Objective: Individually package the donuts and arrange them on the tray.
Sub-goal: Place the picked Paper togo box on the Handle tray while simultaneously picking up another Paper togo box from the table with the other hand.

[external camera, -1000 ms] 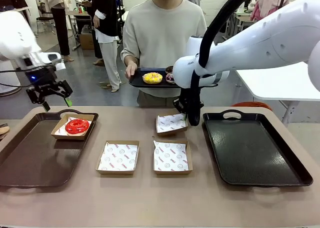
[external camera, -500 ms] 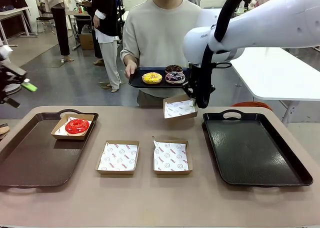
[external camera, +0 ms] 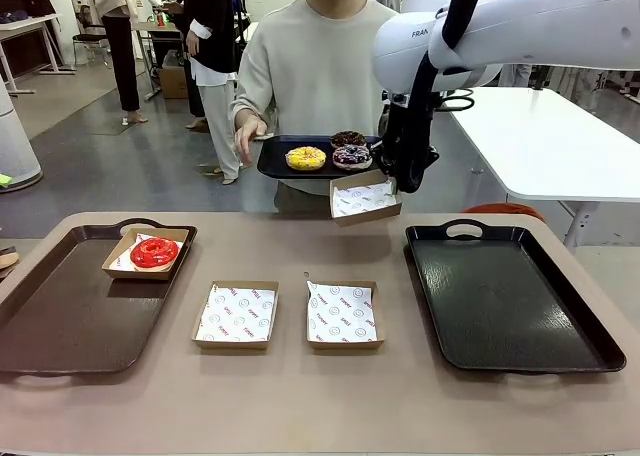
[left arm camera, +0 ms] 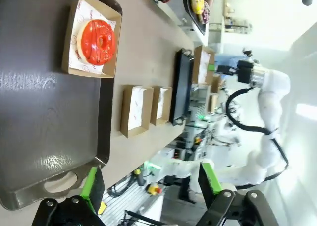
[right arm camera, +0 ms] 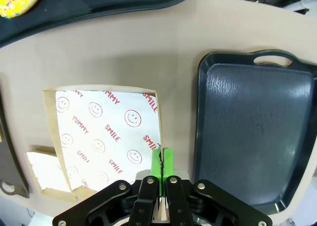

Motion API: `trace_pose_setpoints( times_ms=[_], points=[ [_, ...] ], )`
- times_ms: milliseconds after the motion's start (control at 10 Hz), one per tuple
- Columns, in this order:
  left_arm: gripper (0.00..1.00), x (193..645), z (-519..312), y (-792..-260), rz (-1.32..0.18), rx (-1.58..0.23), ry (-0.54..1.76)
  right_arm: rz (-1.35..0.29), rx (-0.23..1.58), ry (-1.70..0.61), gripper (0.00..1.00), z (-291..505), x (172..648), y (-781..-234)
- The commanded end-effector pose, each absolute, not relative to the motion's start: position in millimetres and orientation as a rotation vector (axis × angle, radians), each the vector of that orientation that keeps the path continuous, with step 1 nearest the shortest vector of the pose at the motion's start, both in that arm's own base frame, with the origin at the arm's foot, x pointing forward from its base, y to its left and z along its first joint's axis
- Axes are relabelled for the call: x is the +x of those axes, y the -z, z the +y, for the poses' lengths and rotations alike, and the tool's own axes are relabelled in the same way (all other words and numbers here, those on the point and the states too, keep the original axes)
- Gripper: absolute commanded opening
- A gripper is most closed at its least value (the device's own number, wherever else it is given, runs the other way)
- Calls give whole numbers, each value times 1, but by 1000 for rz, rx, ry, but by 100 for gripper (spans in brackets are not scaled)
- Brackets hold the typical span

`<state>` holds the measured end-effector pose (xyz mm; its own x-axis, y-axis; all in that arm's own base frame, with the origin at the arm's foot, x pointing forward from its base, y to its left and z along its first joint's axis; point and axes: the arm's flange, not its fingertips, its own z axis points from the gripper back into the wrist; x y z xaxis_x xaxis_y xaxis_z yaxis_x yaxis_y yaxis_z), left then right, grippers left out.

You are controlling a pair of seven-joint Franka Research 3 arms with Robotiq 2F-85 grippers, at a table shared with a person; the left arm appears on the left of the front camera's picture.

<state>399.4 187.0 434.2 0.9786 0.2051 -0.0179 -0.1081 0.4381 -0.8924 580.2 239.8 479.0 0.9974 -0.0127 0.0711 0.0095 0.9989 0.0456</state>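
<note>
My right gripper [external camera: 393,184] is shut on the edge of an empty paper-lined cardboard box [external camera: 365,198] and holds it in the air just below the person's black tray [external camera: 275,163]. That tray carries a yellow donut [external camera: 306,158], a purple sprinkled donut [external camera: 352,156] and a chocolate donut [external camera: 348,137]. In the right wrist view the green pads [right arm camera: 157,162] pinch the box's [right arm camera: 106,132] rim. A red donut [external camera: 154,252] lies in a box on the left tray [external camera: 60,316]. Off to the left of that tray, my left gripper [left arm camera: 148,181] is open and holds nothing.
Two empty lined boxes [external camera: 236,314] [external camera: 342,314] sit side by side at mid-table. An empty black tray [external camera: 505,296] lies at the right. One hand of the person [external camera: 245,131] is raised beside their tray. A white table stands behind at the right.
My right gripper has lifted the box off the table and carried it up toward the person's tray. The left arm has drawn back out of the front view.
</note>
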Motion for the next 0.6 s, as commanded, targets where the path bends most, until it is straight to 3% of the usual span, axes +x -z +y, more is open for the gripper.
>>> trace_pose_setpoints(
  times_ms=[0, 500],
  points=[
    [100, 402, 212, -428, -115, -1189, -219, -37, 66, 24, 0, 242, 588, -477],
    [100, 397, 239, -412, -113, -1199, -303, -44, 39, 15, 0, 241, 586, -470]
  ],
)
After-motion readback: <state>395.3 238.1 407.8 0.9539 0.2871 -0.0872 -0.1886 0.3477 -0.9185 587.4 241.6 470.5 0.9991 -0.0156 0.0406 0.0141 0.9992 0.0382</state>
